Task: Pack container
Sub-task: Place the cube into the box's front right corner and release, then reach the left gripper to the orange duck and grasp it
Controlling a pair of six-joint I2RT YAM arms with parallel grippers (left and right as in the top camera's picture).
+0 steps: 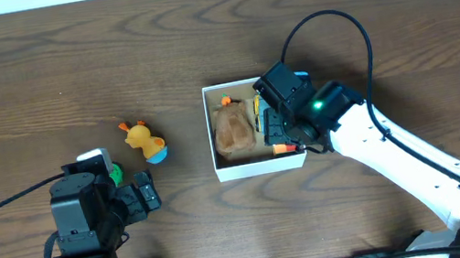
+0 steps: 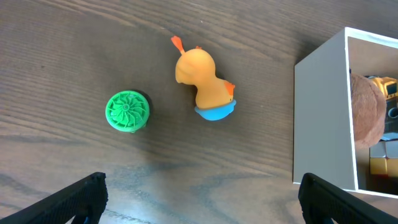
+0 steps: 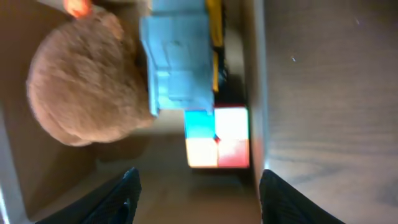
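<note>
Overhead, the container sits at frame centre. The right hand hangs over its right side, fingers apart and clamped on nothing, and a brown plush lies inside. Two toys lie loose on the tabletop to its left: an orange duck and a green disc. Both lie just above the left hand, which is wide apart and empty, so the left arm is nearer. In the left wrist view the duck's long axis runs roughly up-down, with the container to its right.
</note>
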